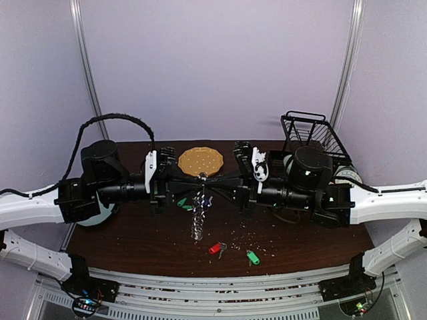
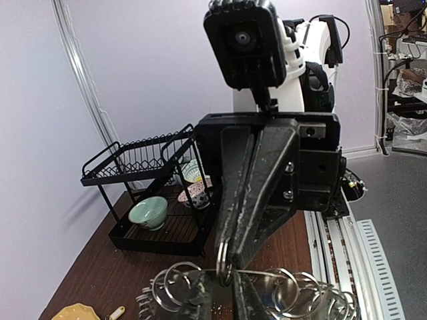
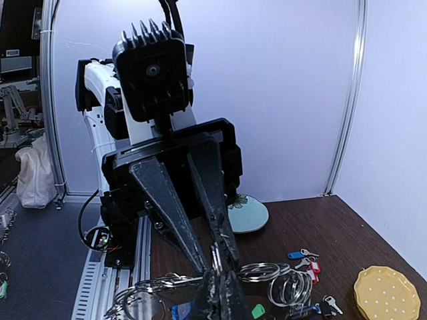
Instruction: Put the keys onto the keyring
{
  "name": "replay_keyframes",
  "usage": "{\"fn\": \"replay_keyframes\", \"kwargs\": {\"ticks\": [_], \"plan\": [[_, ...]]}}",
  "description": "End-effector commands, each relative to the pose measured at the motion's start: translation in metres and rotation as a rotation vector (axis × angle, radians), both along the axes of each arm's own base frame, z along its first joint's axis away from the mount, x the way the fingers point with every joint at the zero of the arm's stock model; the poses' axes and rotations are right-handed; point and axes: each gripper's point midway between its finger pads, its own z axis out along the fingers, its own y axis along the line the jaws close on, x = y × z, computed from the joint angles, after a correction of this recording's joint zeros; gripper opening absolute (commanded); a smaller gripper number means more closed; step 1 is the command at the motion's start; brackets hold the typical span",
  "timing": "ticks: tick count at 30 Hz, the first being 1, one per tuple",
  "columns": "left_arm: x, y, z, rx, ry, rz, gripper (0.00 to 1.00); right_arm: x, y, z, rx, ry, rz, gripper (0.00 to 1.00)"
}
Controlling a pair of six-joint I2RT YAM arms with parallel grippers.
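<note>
Clenched on one keyring (image 1: 197,220): left claw (image 3: 215,255) and right claw (image 2: 227,265). Loose on bench (image 1: 133,240): red, green, blue and black keys. Behind, one yellow plate (image 1: 200,161), one black rack (image 1: 313,133).

Soft even light, faint shadows; wrist views bowed at edges

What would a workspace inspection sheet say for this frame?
Surface: dark wood table, pale flecks scattered near the centre.
Job's things: keyring hangs mid-table, held from both sides; red-tagged key and green-tagged key lie loose in front, more keys farther back.
Clutter: yellow plate; black dish rack with bowls.
Grippers: left gripper and right gripper, jaws shut on the keyring.
Cables: black sleeved cable loops above the left arm.
Surroundings: plain pale walls.
</note>
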Motion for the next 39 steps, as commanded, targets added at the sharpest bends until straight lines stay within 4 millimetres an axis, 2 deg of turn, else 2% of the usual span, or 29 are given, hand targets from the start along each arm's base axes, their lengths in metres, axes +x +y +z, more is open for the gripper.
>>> {"fn": "replay_keyframes", "kwargs": {"ticks": [1,9,10,12,13,19,26,28,31,33,35,37,39], "plan": [[0.003,0.000,0.013,-0.060,-0.045,0.009,0.14,-0.007,-0.002,0.035,0.087,-0.050,0.036,0.00],[-0.003,0.001,0.016,-0.081,-0.067,-0.019,0.10,-0.009,0.001,0.034,0.078,-0.057,0.049,0.00],[-0.003,0.001,0.017,-0.081,-0.068,-0.019,0.11,-0.009,0.001,0.034,0.073,-0.060,0.049,0.00],[-0.003,0.001,0.017,-0.084,-0.068,-0.022,0.19,-0.008,0.001,0.033,0.067,-0.063,0.048,0.00],[-0.003,0.000,0.017,-0.084,-0.067,-0.022,0.19,-0.009,0.002,0.032,0.066,-0.065,0.053,0.00],[-0.004,0.000,0.015,-0.081,-0.071,-0.030,0.00,-0.010,0.002,0.033,0.063,-0.073,0.056,0.00],[0.002,0.006,0.009,-0.055,-0.126,0.021,0.00,-0.007,-0.003,0.028,0.018,-0.094,0.031,0.00],[0.002,0.009,0.007,-0.033,-0.191,0.029,0.00,-0.006,-0.008,0.024,-0.011,-0.102,0.009,0.12],[-0.006,0.014,-0.001,0.034,-0.321,-0.008,0.00,-0.001,-0.022,0.014,-0.089,-0.108,-0.021,0.22],[-0.011,0.015,-0.007,0.105,-0.390,-0.049,0.00,0.009,-0.033,0.009,-0.124,-0.037,-0.064,0.28],[-0.014,0.014,-0.012,0.174,-0.440,-0.085,0.00,0.024,-0.045,-0.001,-0.135,0.104,-0.118,0.34],[-0.014,0.011,-0.017,0.230,-0.474,-0.117,0.00,0.047,-0.059,-0.023,-0.165,0.243,-0.209,0.37],[-0.016,0.009,-0.020,0.264,-0.499,-0.140,0.00,0.074,-0.076,-0.057,-0.235,0.386,-0.360,0.38]]}}
